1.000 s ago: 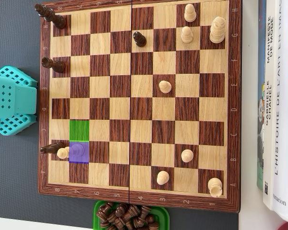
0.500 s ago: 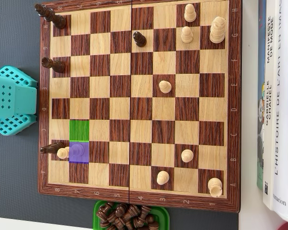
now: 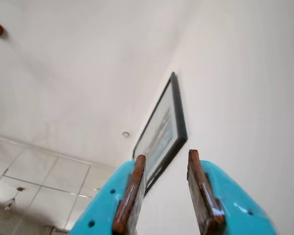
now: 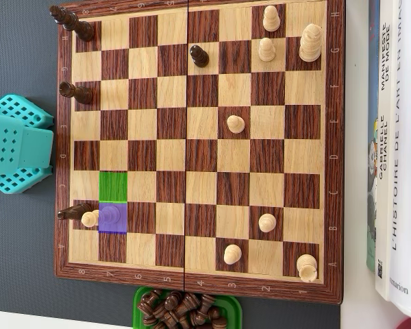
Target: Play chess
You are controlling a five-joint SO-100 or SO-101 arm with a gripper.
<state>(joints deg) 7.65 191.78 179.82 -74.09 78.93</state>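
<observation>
Pincer (image 3: 165, 188) released, empty, aimed ceilingward; arm (image 4: 17, 144) beside chessboard's (image 4: 198, 288) left edge.

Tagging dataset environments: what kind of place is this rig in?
Probably a home room, not a lab. Wrist view shows a framed picture on a white wall; overhead view shows a wooden chessboard beside stacked art books.

Your chessboard (image 4: 198, 147) is checkered tan and reddish-brown, with one square tinted green (image 4: 113, 186), the next purple (image 4: 113, 218), cream and dark brown pieces, a green tray (image 4: 140, 301), and a teal arm (image 4: 17, 144).
</observation>
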